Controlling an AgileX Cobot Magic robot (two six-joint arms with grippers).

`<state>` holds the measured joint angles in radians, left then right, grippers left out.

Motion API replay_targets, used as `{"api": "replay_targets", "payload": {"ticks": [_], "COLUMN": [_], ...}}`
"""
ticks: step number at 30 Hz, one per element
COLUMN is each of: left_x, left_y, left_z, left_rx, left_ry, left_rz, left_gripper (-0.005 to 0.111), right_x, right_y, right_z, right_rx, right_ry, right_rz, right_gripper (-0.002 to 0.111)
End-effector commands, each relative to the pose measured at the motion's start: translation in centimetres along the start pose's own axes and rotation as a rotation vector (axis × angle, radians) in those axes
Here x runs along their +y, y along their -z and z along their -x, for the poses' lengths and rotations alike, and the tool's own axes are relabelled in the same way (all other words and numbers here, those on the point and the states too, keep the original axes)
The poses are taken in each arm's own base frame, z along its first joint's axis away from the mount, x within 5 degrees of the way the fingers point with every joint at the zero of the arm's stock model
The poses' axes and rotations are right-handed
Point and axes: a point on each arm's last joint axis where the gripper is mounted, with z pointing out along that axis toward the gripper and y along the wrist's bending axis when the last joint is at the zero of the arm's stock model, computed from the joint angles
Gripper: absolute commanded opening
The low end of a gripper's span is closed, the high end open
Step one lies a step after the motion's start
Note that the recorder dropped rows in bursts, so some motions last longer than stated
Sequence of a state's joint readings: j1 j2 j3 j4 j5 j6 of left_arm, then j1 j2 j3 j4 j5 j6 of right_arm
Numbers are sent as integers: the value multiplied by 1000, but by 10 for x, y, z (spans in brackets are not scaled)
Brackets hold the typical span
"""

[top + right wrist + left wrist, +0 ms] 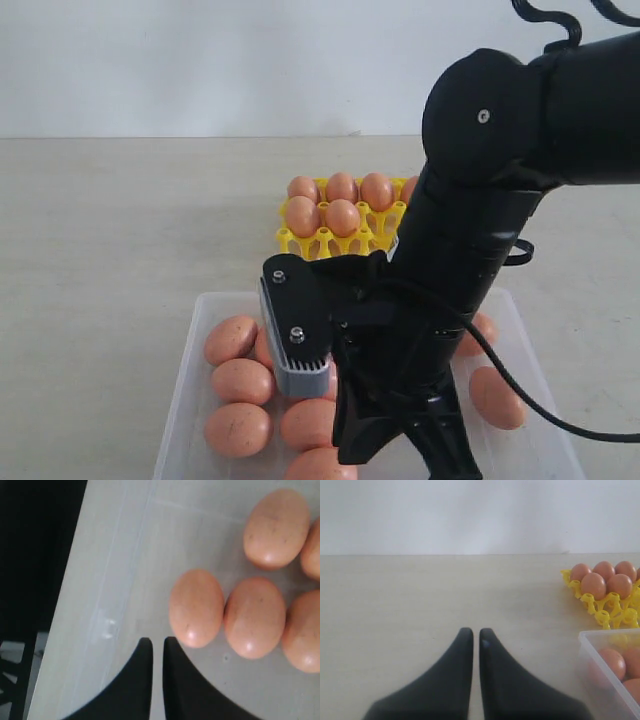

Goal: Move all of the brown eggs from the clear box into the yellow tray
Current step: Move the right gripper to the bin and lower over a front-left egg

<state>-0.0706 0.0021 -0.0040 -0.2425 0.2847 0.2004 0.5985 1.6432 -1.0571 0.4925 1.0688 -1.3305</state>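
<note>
1. Several brown eggs [341,216] sat in the yellow tray [300,243]; more lay in the clear box [185,400] beneath the right arm [470,250].
2. We saw the left end effector [475,635] closed together, empty, over the table [395,605].
3. We saw the right end effector [155,642] closed, empty, well above the eggs in the box.

Open tabletop [410,595] left of yellow tray [300,243] and clear box [187,400] — free passage. Over the box's middle, right arm [460,260] blocks access. Brown eggs [196,607] crowd one side — bare floor beside them.
</note>
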Motion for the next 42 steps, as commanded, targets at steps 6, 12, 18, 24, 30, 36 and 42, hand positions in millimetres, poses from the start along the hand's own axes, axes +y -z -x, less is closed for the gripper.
{"api": "replay_targets", "payload": {"ticks": [6, 12, 18, 24, 30, 36, 42], "left_x": [0, 0, 0, 0, 0, 0, 0], "left_y": [0, 0, 0, 0, 0, 0, 0], "left_z": [-1, -1, -1, -1, -1, -1, -1], "left_rx": [1, 1, 1, 1, 1, 1, 1], "left_ry": [-3, -3, -3, -3, -3, -3, -3], "left_rz": [-9, -9, -9, -9, -9, -9, -9], "left_gripper": [4, 4, 4, 4, 4, 4, 4], "right_x": [-2, -8, -10, -9, -15, -15, -16], "right_y": [1, -4, -18, -18, -17, -17, -16], "right_z": [1, 1, 0, 3, 4, 12, 15], "right_rx": [-5, -8, -19, -45, -63, -152, -180], "right_ry": [62, 53, -4, -22, -27, -100, -193], "right_rz": [-34, -61, 16, 29, -39, -28, -31], "right_gripper": [1, 1, 1, 10, 66, 73, 69]}}
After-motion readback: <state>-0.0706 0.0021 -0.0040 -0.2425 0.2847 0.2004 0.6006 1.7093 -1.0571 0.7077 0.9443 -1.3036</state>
